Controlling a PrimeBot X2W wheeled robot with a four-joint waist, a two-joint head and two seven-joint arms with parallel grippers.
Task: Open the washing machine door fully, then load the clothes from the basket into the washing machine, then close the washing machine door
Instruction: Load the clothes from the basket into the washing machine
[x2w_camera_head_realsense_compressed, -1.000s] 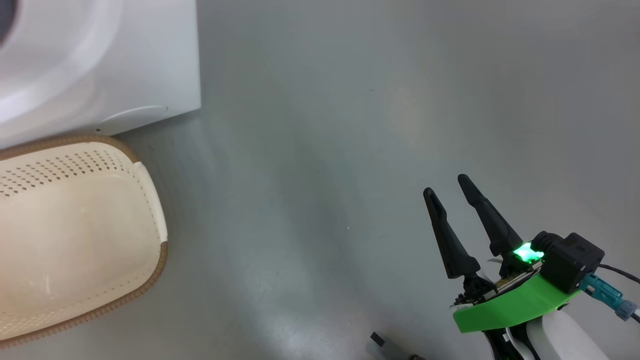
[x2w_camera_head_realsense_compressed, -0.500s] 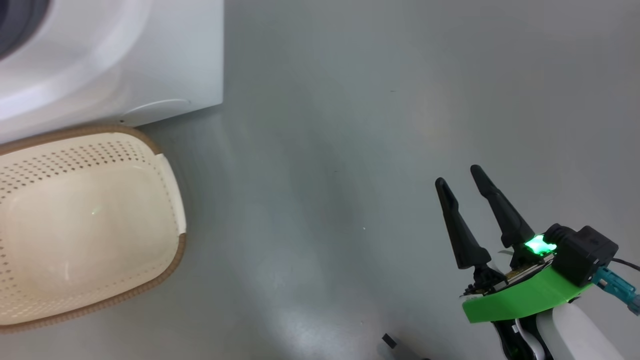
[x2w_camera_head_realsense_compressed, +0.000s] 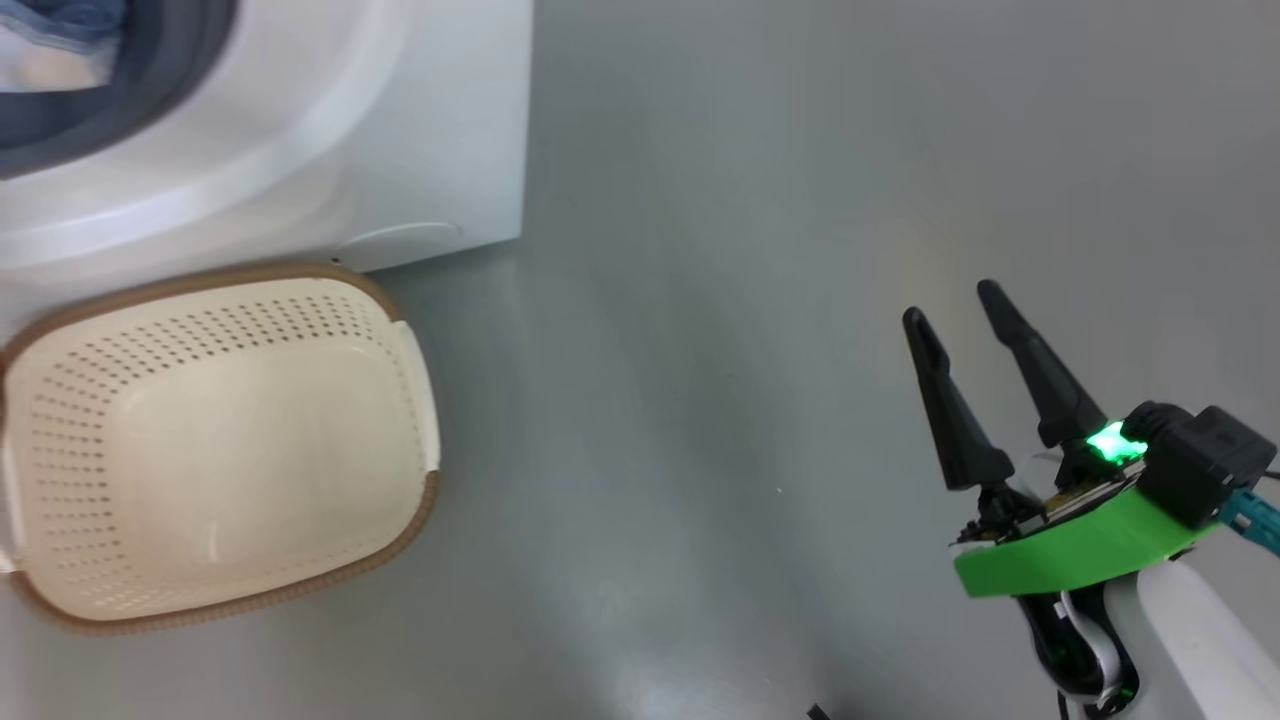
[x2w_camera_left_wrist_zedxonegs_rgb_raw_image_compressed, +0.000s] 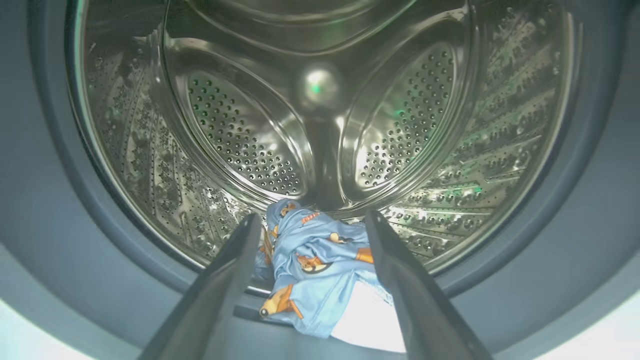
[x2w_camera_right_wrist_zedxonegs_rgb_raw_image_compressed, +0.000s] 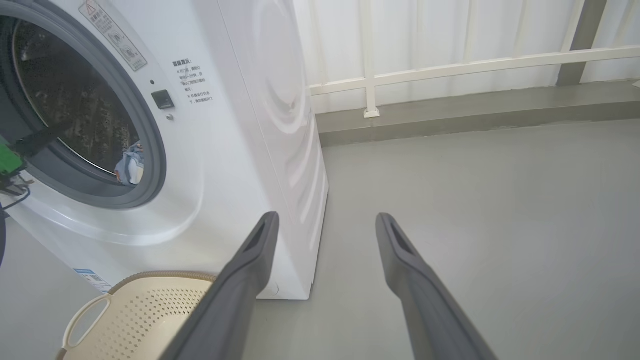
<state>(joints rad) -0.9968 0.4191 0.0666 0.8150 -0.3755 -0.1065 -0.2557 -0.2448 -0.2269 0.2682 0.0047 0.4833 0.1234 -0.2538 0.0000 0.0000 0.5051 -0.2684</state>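
Both hands are spread wide and hold nothing. The left hand (x2w_camera_left_wrist_zedxonegs_rgb_raw_image_compressed: 312, 217) points into the washing machine (x2w_camera_head_realsense_compressed: 440, 130), just above the clothes (x2w_camera_left_wrist_zedxonegs_rgb_raw_image_compressed: 320, 270) heaped at the front edge of the drum (x2w_camera_left_wrist_zedxonegs_rgb_raw_image_compressed: 235, 135), partly on the seal (x2w_camera_left_wrist_zedxonegs_rgb_raw_image_compressed: 50, 200). The basket (x2w_camera_head_realsense_compressed: 230, 275) sits empty on the floor (x2w_camera_head_realsense_compressed: 700, 400) against the machine's front corner, so loading looks done. The right hand (x2w_camera_head_realsense_compressed: 952, 302) hangs over the floor, well apart.

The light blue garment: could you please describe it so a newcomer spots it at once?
Look at the white washing machine, into its steel drum. The light blue garment lies crumpled at its front lip; orange cartoon prints set it apart.
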